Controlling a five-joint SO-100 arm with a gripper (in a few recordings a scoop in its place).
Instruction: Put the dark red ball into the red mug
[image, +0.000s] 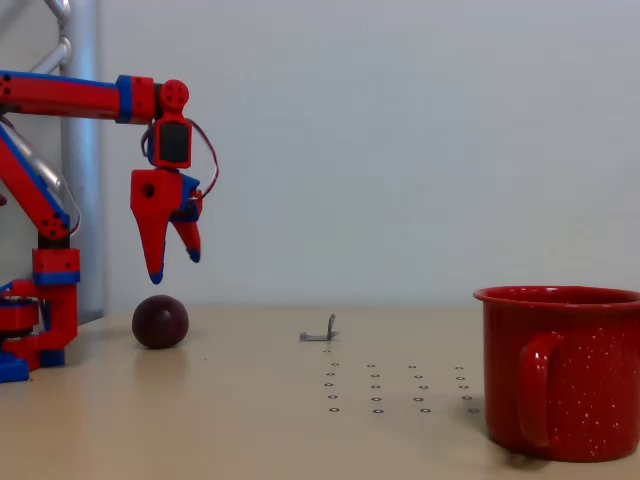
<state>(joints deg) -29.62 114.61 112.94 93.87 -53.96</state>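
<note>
Right now, in the fixed view, the gripper (174, 267) hangs with its fingers parted and empty just above the dark red ball (160, 321), which rests on the table (260, 420) well apart from the red mug (560, 372) at the right. A good grasp likely means descending straight so the fingers straddle the ball's widest part before closing gently, since a glossy sphere could roll or squirt out.

Glossy dark maroon on the dark red ball (160, 321). Bright red with fine white speckles on the red mug (565, 372), right of that ball. Red with blue trim on the gripper (175, 267), above it. Pale tan on the table (250, 420).
</note>
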